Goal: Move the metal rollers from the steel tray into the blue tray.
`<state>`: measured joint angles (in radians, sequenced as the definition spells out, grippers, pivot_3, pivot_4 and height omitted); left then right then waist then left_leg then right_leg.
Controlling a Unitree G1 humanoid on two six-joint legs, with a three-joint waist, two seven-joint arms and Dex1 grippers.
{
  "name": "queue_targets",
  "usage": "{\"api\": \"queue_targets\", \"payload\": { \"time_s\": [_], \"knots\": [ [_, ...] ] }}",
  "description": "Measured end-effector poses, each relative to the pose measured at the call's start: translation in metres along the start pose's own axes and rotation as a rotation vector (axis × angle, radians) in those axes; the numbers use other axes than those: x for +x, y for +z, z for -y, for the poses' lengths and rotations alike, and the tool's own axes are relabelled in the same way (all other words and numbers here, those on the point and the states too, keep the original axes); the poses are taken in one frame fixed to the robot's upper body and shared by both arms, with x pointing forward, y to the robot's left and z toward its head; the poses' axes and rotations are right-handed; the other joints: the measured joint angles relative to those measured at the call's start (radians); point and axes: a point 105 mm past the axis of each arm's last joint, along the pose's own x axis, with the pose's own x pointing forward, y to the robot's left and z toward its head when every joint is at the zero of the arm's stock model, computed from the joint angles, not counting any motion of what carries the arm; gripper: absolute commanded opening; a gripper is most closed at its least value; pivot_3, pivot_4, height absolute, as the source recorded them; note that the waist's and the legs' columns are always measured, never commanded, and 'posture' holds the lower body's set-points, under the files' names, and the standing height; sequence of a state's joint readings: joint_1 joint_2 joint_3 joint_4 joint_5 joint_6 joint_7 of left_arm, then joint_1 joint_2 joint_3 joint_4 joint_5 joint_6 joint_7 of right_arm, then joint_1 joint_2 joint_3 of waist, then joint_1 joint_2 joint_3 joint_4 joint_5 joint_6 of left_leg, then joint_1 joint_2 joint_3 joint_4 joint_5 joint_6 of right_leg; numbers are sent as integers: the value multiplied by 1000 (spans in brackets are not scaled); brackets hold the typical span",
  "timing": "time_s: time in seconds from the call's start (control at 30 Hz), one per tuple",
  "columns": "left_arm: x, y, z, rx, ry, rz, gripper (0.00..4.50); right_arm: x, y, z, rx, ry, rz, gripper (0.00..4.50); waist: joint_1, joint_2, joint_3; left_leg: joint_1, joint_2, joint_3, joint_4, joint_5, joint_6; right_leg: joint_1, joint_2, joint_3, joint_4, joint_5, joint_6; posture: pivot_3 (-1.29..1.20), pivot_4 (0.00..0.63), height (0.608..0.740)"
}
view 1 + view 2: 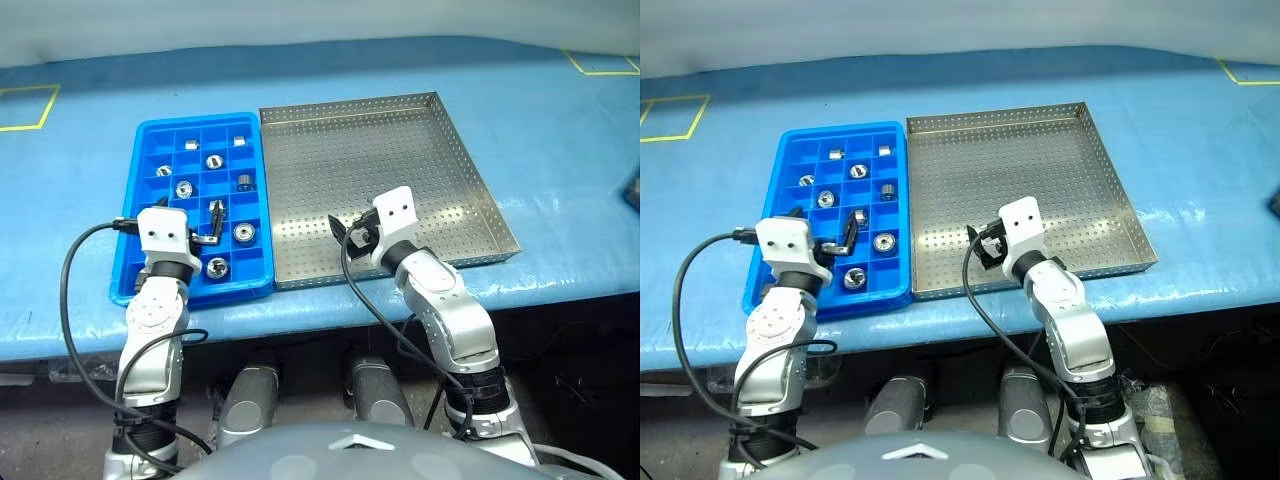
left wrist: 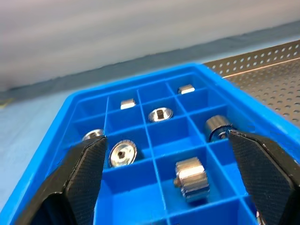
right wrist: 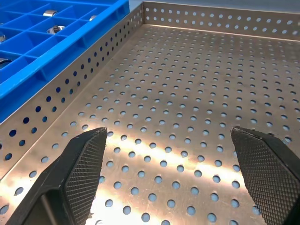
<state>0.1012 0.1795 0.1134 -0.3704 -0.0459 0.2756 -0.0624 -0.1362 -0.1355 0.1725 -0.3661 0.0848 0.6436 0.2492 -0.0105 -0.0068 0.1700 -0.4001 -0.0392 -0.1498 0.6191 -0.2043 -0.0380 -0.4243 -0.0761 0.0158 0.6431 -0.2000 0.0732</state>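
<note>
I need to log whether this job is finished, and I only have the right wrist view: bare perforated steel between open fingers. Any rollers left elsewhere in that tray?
Observer: No; the head views show the steel tray holding none.
Operator: Where did they go?
Observer: The metal rollers sit in separate compartments of the blue tray.
Operator: And the left arm?
Observer: The left pincer is open over the blue tray, holding nothing.

I see the shiny rollers (image 1: 241, 232) lying singly in compartments of the blue tray (image 1: 150, 135), some upright, some on their sides. The perforated steel tray (image 1: 400, 165) sits touching it, bare.
</note>
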Motion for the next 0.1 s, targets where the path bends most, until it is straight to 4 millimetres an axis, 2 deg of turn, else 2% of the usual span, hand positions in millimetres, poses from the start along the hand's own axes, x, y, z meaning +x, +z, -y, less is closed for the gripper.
{"api": "queue_targets", "payload": {
  "time_s": [0.1],
  "knots": [
    [-5, -5, 0, -14, 3, -21, 4500, 0, -1, -4, -9, 23, -6, 4445, 1, 0, 0, 0, 0, 0, 2, 0, 0, 1, 0, 0, 0, -1, -2, 93, 150, 740]
  ]
}}
